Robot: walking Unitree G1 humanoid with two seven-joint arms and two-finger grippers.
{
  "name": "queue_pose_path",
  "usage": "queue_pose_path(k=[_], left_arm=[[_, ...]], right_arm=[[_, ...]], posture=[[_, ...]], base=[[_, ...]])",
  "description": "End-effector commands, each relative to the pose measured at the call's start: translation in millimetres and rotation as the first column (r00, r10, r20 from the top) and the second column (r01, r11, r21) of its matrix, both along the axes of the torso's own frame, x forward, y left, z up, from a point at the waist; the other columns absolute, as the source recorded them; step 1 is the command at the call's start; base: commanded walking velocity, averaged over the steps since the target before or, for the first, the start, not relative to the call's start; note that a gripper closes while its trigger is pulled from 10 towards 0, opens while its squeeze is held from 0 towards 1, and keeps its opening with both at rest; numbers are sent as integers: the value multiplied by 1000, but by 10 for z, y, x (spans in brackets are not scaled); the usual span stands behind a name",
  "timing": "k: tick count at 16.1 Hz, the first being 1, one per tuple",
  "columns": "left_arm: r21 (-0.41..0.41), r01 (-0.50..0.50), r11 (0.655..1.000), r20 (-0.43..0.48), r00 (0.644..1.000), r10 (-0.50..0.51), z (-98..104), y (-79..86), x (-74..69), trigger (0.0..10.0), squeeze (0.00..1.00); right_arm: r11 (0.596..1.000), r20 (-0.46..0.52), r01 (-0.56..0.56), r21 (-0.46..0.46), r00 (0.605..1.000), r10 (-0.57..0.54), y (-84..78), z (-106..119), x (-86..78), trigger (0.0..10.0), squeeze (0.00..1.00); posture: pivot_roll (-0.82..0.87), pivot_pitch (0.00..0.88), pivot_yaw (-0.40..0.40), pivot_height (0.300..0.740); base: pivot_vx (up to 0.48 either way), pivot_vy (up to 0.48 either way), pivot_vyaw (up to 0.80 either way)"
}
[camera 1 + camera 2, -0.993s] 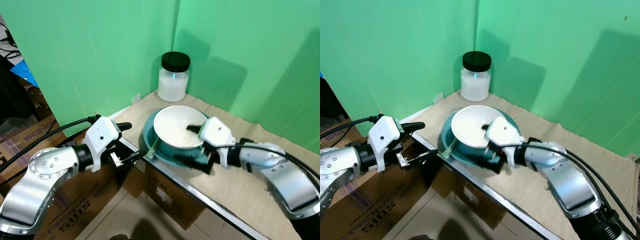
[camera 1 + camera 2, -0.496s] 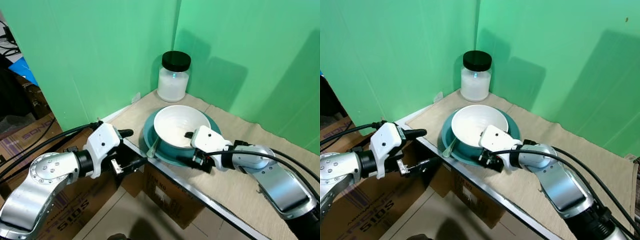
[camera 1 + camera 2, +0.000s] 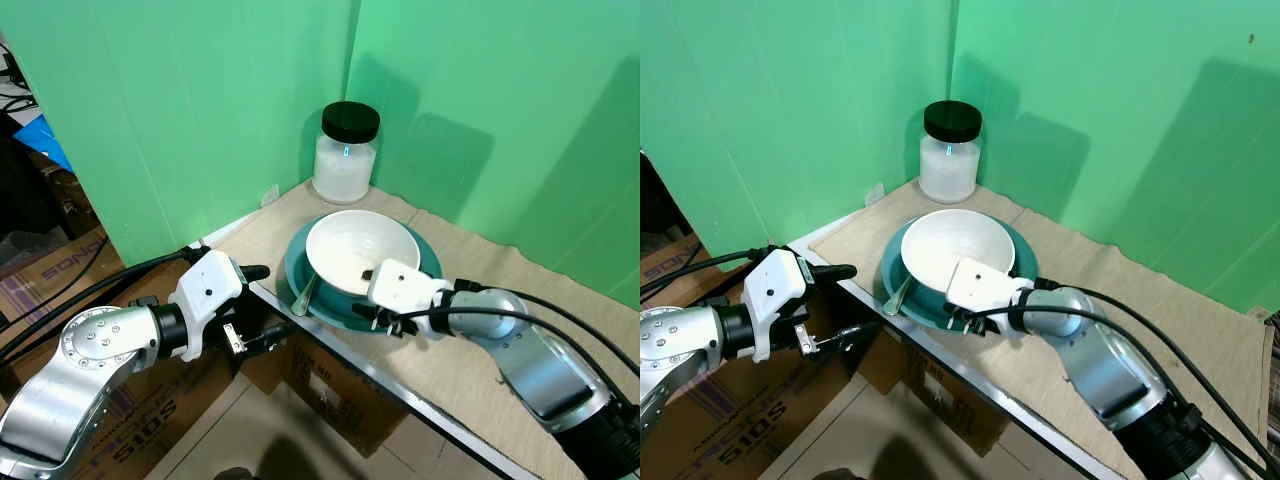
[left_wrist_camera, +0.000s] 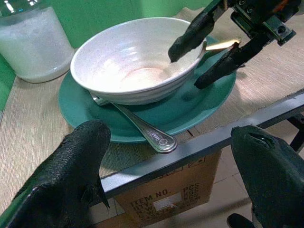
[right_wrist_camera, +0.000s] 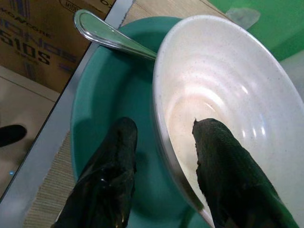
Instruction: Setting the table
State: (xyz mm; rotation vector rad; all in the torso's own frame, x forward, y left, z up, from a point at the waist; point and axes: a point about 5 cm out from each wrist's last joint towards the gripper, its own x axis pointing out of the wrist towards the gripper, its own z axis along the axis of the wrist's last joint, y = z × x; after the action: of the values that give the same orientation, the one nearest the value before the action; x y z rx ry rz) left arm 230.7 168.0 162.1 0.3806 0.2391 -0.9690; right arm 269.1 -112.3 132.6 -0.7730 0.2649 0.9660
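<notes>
A white bowl [image 3: 350, 245] stands on a teal plate [image 3: 335, 306] at the table's left corner. A metal spoon [image 3: 306, 292] lies on the plate's left side, its handle end toward the table edge. My right gripper [image 3: 368, 295] is open at the bowl's near rim, with one finger [image 5: 223, 166] inside the bowl and the other [image 5: 109, 175] outside over the plate. My left gripper [image 3: 262, 305] is open and hangs just off the table's front-left edge, pointing at the spoon [image 4: 142, 128] and plate.
A glass jar [image 3: 345, 155] of white powder with a black lid stands behind the plate in the corner of the green walls. A tan mat covers the table, edged by a metal rim [image 3: 400, 385]. Cardboard boxes [image 3: 330, 400] sit on the floor below.
My right gripper has slid left along the bowl's near rim and now straddles it. The left gripper has barely moved.
</notes>
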Motion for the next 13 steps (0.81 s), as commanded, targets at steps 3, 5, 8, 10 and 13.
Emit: queue_pose_path(k=[3, 5, 8, 10, 13], left_arm=[[9, 30, 1000, 4, 1000, -30, 29, -27, -35, 10000, 0], [14, 33, 999, 0, 999, -33, 26, -22, -37, 10000, 0], [20, 34, 999, 0, 999, -34, 21, -13, -36, 10000, 0], [26, 37, 999, -4, 999, -37, 18, -7, -38, 10000, 0], [30, 41, 999, -7, 999, -41, 20, -11, -51, 10000, 0]], right_arm=[[999, 44, -36, -38, 998, 37, 48, 36, 42, 0, 0], [997, 50, -47, -60, 998, 50, 62, 18, 41, 0, 0], [996, 52, -52, -73, 997, 55, 62, 8, 42, 0, 0], [995, 42, -60, -85, 997, 63, 55, -9, 37, 0, 0], [993, 29, -70, -95, 997, 73, 53, -38, 20, 0, 0]], posture=[[83, 0, -69, 740], [84, 0, -69, 740], [84, 0, -69, 740], [84, 0, -68, 740], [85, 0, -70, 740]], base=[[0, 0, 0], [0, 0, 0], [0, 0, 0], [0, 0, 0], [0, 0, 0]])
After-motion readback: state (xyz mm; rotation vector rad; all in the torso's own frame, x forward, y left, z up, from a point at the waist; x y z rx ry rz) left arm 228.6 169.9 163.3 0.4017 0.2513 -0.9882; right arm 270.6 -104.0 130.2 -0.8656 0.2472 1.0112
